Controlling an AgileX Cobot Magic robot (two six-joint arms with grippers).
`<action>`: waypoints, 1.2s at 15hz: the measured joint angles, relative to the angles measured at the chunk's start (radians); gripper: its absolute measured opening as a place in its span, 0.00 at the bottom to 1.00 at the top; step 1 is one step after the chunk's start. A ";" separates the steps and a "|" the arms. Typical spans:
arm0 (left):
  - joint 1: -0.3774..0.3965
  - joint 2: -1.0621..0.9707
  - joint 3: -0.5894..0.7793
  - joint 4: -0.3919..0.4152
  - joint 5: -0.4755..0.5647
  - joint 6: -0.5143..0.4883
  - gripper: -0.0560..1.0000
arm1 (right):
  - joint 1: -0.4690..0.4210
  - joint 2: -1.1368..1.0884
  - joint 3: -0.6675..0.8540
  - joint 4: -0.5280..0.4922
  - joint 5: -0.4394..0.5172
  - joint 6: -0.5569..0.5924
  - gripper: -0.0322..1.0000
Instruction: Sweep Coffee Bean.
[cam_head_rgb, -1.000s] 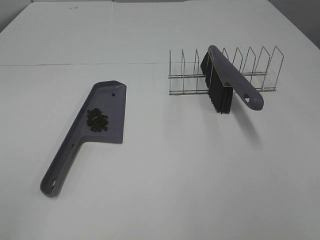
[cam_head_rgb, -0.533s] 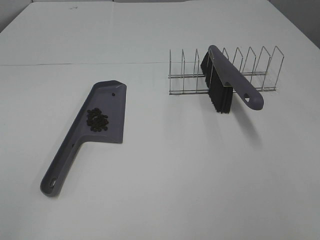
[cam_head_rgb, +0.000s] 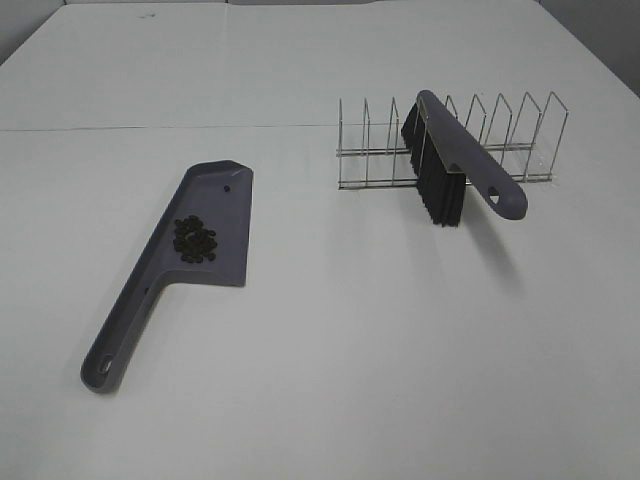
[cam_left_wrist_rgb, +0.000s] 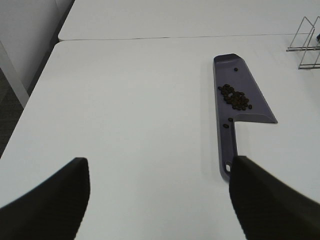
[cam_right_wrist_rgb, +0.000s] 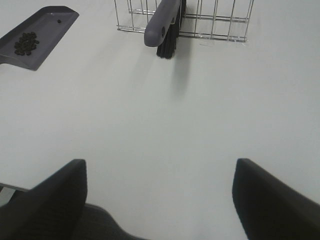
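Left wrist view showed us the left claw spread apart, coffee bean on the dustpan ahead; the right claw also gaped, empty.

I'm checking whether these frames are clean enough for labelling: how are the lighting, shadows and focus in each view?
Exterior high view: even, soft light, the brush casts a faint shadow on the table, the coffee beans are sharp. Left wrist view: the dustpan is clear, the dark near fingers are blurred. Right wrist view: a soft shadow lies beside the brush, the wire rack is crisp, the near fingers are out of focus.
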 joint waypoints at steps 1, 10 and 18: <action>0.000 0.000 0.000 0.000 0.000 0.000 0.72 | 0.000 0.000 0.000 0.000 0.000 0.000 0.72; 0.000 0.000 0.000 0.000 0.000 0.000 0.72 | -0.022 0.000 0.000 0.000 0.000 -0.003 0.72; 0.000 0.000 0.000 0.000 0.000 0.000 0.72 | -0.066 0.000 0.000 0.001 0.000 -0.003 0.72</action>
